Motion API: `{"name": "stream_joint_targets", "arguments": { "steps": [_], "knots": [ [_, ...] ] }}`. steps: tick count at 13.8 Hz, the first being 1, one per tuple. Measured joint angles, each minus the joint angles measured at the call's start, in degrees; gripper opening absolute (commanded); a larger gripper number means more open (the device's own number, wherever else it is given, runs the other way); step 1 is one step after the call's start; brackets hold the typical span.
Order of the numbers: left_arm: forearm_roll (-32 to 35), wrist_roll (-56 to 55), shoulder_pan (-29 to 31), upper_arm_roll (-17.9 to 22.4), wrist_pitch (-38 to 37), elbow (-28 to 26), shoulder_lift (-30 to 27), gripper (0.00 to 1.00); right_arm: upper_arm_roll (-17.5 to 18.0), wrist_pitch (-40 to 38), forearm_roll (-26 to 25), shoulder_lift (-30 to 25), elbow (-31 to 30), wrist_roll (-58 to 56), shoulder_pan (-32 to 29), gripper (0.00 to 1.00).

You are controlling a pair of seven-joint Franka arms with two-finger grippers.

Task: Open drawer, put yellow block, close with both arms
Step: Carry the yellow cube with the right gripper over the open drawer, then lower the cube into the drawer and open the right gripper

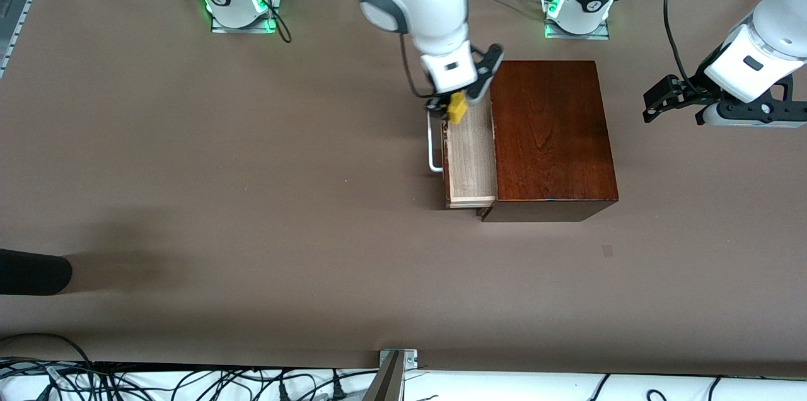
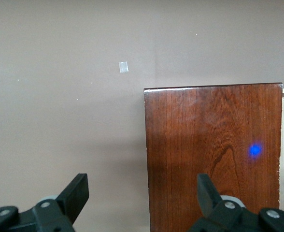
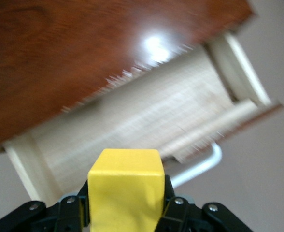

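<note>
The dark reddish-brown wooden box (image 1: 550,136) stands mid-table. Its drawer (image 1: 470,158) is pulled open toward the right arm's end, showing a pale wood interior and a white U-shaped handle (image 1: 432,142). My right gripper (image 1: 455,106) is shut on the yellow block (image 1: 457,107) and holds it over the open drawer's end nearest the robot bases. In the right wrist view the block (image 3: 125,186) sits between the fingers above the drawer's interior (image 3: 132,121). My left gripper (image 1: 656,101) is open and empty, in the air beside the box at the left arm's end; its view shows the box top (image 2: 212,154).
A dark object (image 1: 31,272) lies at the table's edge on the right arm's end, near the camera. A small pale mark (image 1: 606,251) is on the table near the box. Cables lie along the table's near edge.
</note>
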Motion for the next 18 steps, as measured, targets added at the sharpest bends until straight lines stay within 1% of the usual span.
{"name": "stream_joint_targets", "arguments": {
  "steps": [1, 3, 5, 7, 11, 18],
  "knots": [
    [0.0, 0.0, 0.0, 0.0, 0.0, 0.0, 0.0, 1.0, -0.01, 0.02, -1.24, 1.31, 1.42, -1.66, 1.37, 0.0],
    [0.0, 0.0, 0.0, 0.02, -0.02, 0.0, 0.0, 1.0, -0.07, 0.04, -2.01, 2.7, 2.79, -7.49, 2.8, 0.0],
    [0.0, 0.0, 0.0, 0.12, -0.03, 0.0, 0.0, 1.0, -0.36, 0.01, -2.24, 3.39, 3.06, -13.09, 2.93, 0.0],
    [0.0, 0.0, 0.0, 0.16, -0.03, 0.0, 0.0, 1.0, -0.61, -0.02, -4.13, 4.51, 3.05, -16.82, 2.93, 0.0],
    [0.0, 0.0, 0.0, 0.16, -0.02, 0.34, 0.1, 1.0, -0.59, 0.85, -7.51, 7.73, 3.09, -18.55, 4.05, 0.0],
    [0.0, 0.0, 0.0, 0.12, -0.01, 1.31, 0.95, 1.0, -0.97, 2.22, -7.75, 9.43, 3.17, -22.27, 4.21, 0.0]
  ]
}}
